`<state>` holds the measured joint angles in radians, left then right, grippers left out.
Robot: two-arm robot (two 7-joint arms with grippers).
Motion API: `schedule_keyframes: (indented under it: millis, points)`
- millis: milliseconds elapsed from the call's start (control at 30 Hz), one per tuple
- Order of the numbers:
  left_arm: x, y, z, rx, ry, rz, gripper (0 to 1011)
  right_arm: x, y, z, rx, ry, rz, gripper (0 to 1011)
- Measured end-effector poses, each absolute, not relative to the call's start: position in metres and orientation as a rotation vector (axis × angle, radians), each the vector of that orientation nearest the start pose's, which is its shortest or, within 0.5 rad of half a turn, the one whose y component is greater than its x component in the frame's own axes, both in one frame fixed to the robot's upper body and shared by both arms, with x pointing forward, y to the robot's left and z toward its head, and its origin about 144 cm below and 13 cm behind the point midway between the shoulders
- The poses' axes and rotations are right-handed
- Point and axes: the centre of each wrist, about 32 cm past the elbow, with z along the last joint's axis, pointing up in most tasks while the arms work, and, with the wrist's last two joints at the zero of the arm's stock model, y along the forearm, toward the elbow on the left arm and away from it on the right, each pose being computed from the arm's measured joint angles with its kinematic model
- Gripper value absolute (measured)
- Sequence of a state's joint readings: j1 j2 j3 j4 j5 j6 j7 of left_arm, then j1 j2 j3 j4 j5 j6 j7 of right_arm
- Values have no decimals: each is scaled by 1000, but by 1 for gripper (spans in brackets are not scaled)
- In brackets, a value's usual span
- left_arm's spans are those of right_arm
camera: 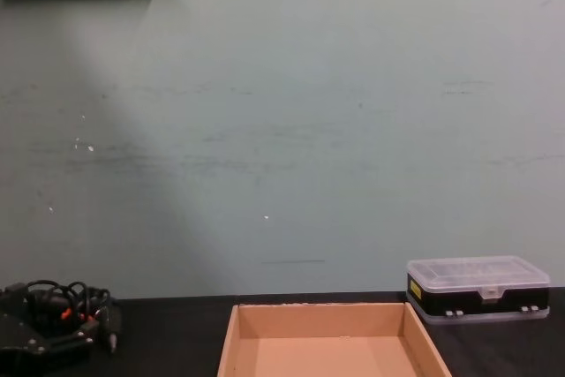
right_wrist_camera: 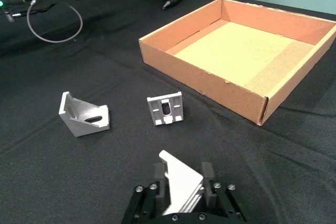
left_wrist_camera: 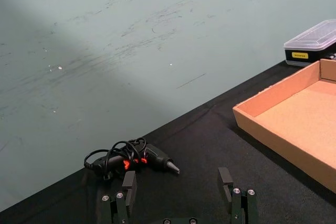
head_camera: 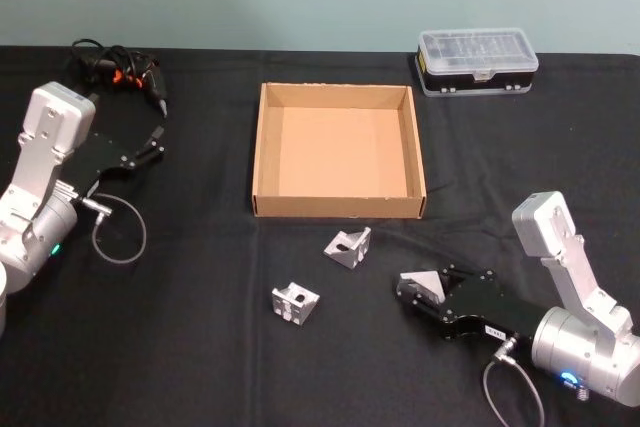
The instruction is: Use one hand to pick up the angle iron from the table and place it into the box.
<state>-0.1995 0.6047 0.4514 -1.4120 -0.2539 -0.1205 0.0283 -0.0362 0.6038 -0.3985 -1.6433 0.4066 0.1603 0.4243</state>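
Note:
My right gripper (head_camera: pixel 418 291) is at the front right of the black table (head_camera: pixel 180 367), shut on a silver angle iron (right_wrist_camera: pixel 181 187) that stands between its fingers. Two more angle irons lie loose on the table to its left: one (head_camera: pixel 348 246) just in front of the box, the other (head_camera: pixel 295 303) nearer the front edge. In the right wrist view they show as a ribbed bracket (right_wrist_camera: pixel 166 108) and a slotted one (right_wrist_camera: pixel 84 115). The tan cardboard box (head_camera: pixel 337 207) sits mid-table with nothing inside. My left gripper (head_camera: pixel 157 140) rests open at the far left.
A black case with a clear lid (head_camera: pixel 477 60) stands behind the box on the right. A black tool with a coiled cable (head_camera: pixel 120 67) lies at the back left corner near the left gripper. A wall rises just behind the table.

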Motion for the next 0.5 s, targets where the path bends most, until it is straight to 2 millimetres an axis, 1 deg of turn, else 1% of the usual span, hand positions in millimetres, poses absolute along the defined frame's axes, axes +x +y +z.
schedule_keyframes:
  millis: [33,67,100,200,500]
  points:
    - [489,310,1140,304,-285,1248,1011,422,-280,1129,-354,164,-759,419]
    - [489,310,1140,304,-285,1248,1011,422,-280,1129,-354,164,-759,419]
    - [489,310,1140,304,-285,1248,1011,422,-280,1129,-354,165,-759,371]
    - [489,310,1140,304,-285,1248,1011,422,-280,1129,-354,165,-759,294]
    - [489,310,1140,304,-285,1248,1011,422,-280,1129,-353,165,-758,279]
